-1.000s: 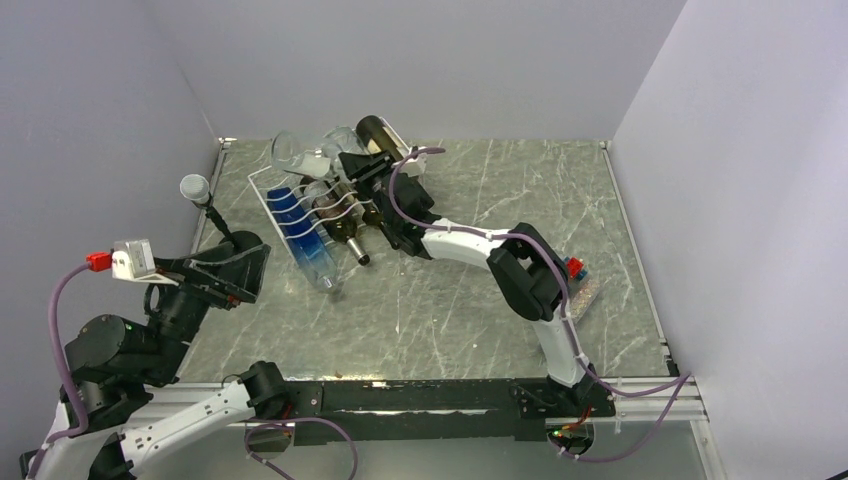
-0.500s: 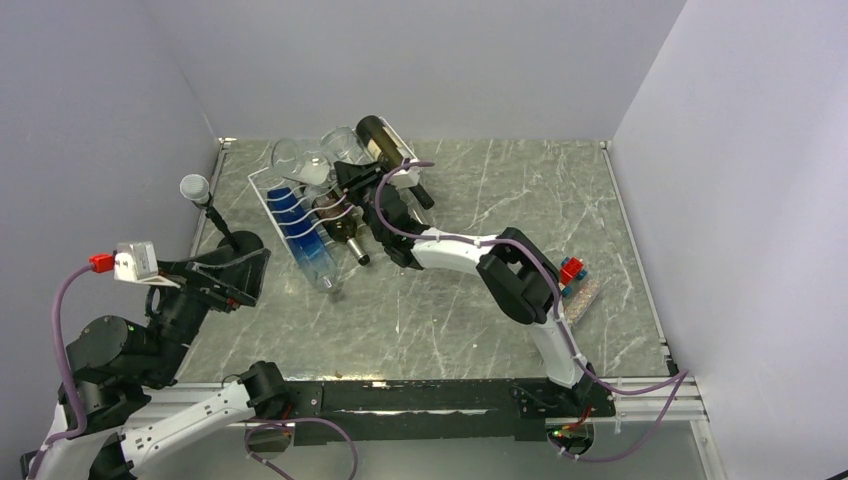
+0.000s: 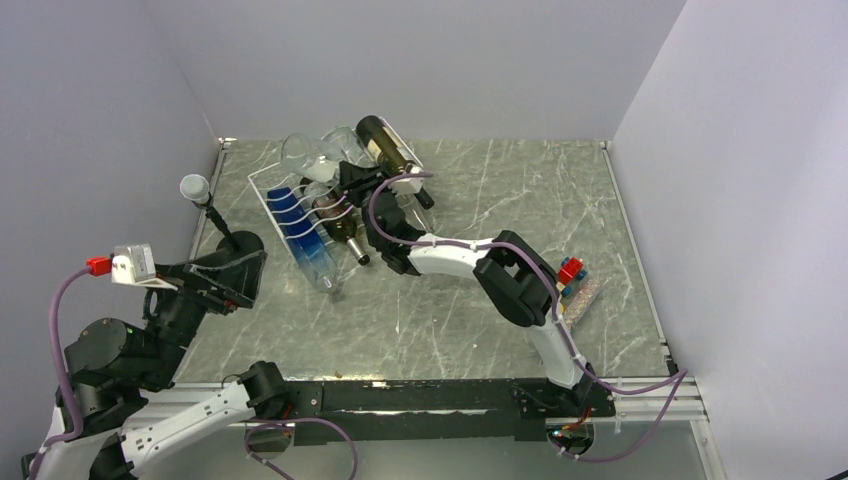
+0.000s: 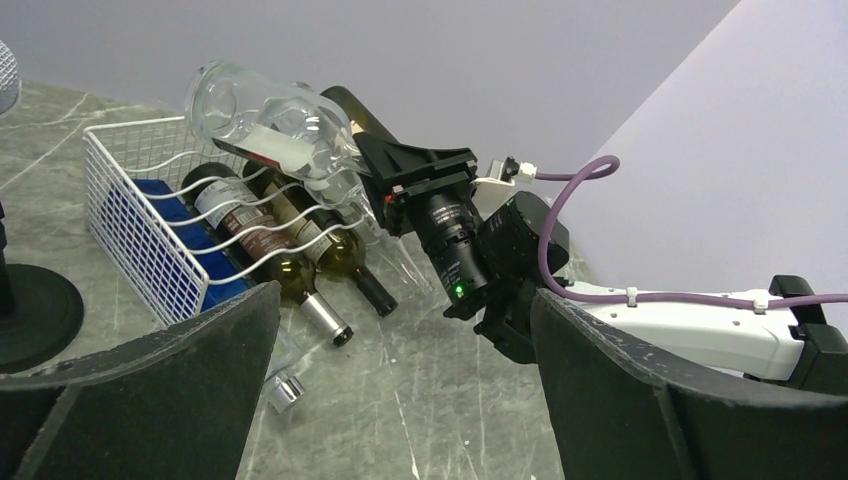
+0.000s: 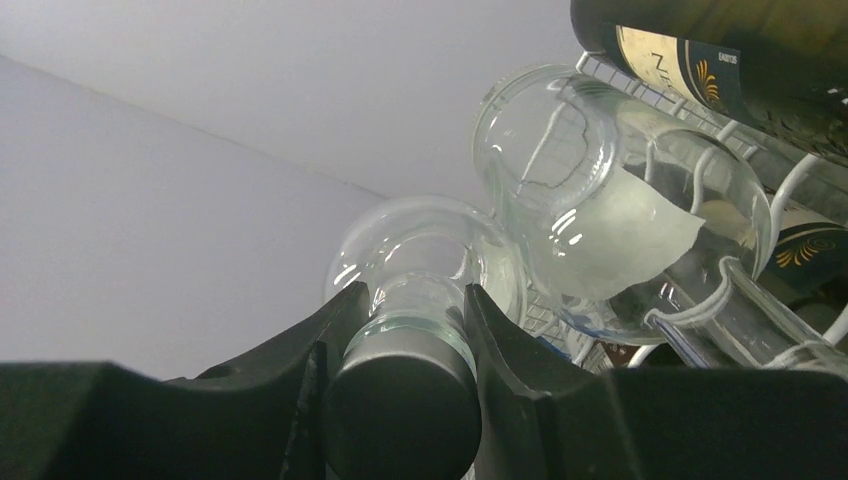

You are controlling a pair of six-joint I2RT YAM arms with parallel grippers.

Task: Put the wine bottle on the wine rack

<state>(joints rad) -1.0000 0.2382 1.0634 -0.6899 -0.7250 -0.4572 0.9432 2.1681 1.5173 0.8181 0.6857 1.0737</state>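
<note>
My right gripper (image 3: 347, 180) is shut on the black-capped neck of a clear wine bottle (image 3: 302, 153). It holds the bottle tilted, base up, over the back of the white wire wine rack (image 3: 262, 190). In the right wrist view the fingers (image 5: 335, 330) clamp the neck of the clear bottle (image 5: 430, 255), and a second clear bottle (image 5: 600, 210) lies on the rack beside it. The left wrist view shows the held bottle (image 4: 265, 125) above the rack (image 4: 130, 230). A blue bottle (image 3: 300, 235) and dark bottles (image 3: 340, 225) lie in the rack. My left gripper (image 3: 235, 272) is open and empty, near the table's left front.
A black microphone stand with a round base (image 3: 240, 245) stands left of the rack, close to my left gripper. A dark labelled bottle (image 3: 385, 145) lies at the rack's right back. A small red and blue object (image 3: 572, 272) sits at the right. Walls close in behind and on both sides.
My right arm has turned its gripper a little, keeping the clear bottle in about the same place over the rack. The left arm has barely moved.
</note>
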